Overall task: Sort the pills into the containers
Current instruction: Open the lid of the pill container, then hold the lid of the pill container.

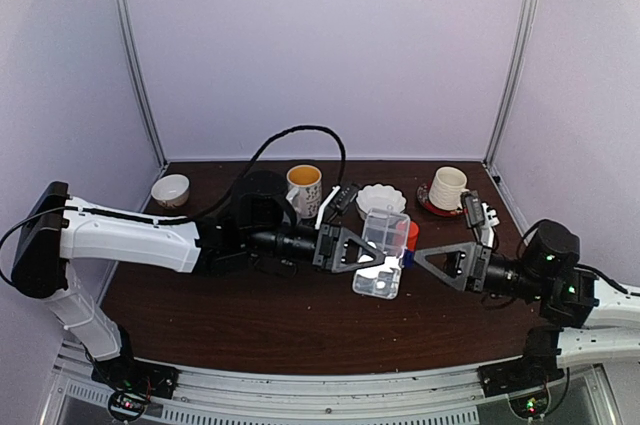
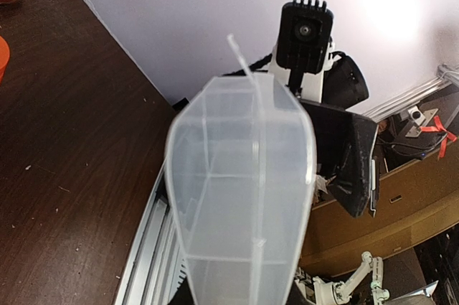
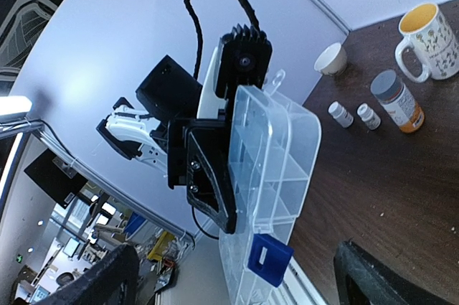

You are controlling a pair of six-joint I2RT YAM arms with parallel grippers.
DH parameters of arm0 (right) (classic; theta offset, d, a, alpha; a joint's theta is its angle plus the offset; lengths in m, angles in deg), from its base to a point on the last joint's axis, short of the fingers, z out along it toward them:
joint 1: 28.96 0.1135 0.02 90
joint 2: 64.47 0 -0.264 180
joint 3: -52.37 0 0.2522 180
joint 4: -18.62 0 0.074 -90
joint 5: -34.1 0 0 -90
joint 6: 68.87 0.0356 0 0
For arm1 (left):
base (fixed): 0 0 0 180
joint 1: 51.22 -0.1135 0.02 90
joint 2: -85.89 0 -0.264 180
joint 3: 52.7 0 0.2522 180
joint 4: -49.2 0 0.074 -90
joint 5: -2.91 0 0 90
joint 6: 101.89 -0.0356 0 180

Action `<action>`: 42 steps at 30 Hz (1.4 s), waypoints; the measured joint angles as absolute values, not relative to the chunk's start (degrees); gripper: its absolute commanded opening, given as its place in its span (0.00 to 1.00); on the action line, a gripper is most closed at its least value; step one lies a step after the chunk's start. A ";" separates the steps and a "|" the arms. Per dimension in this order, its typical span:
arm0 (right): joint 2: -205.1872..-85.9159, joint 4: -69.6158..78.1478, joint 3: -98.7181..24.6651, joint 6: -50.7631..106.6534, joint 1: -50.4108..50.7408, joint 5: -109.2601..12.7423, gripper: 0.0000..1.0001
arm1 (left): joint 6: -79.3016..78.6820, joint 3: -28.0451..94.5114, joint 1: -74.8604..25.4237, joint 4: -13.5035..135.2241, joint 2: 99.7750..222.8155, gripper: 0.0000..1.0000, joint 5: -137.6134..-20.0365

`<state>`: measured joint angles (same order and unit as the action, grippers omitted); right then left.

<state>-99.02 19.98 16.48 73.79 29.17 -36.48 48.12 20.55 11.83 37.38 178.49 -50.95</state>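
The left gripper pinched the clear pill box by one long edge, holding it tipped on its side above the middle of the dark table. The right gripper hung just right of the box, fingers spread wide. An orange bottle stood beyond. Any pills inside were too small to make out.

The left gripper holds the clear pill box off the table; the right gripper seems just beside it.
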 measured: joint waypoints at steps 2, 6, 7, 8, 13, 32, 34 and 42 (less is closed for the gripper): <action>-98.16 18.75 16.48 73.40 29.12 -37.09 1.00 | 48.10 20.42 11.83 37.25 178.49 0.20 -51.08; -95.76 14.62 16.46 71.85 28.71 -38.64 0.15 | 48.10 19.21 11.72 37.36 178.29 0.20 -51.49; -95.17 13.90 16.46 71.63 28.51 -38.82 0.01 | 48.08 18.71 11.63 37.36 178.18 0.20 -51.54; -94.86 13.37 16.46 71.59 28.47 -38.93 0.00 | 48.08 18.34 11.52 37.47 178.14 0.20 -51.56; -94.64 12.19 16.43 71.37 28.38 -39.08 0.02 | 48.08 17.95 11.11 37.56 178.11 0.20 -51.73; -101.70 23.39 16.89 74.21 28.18 -34.88 0.53 | 49.15 17.27 11.09 35.46 176.08 0.20 -52.13; -103.96 25.66 16.87 74.80 28.16 -33.77 0.52 | 49.39 17.27 11.09 35.28 176.08 0.20 -52.10; -108.26 29.99 16.78 76.64 28.16 -31.08 0.20 | 49.74 15.98 11.09 33.36 176.08 0.21 -51.93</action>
<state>-108.26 29.99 16.78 76.64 28.16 -31.08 49.74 15.98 11.09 33.36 176.08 -51.93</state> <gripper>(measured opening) 0.262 0.222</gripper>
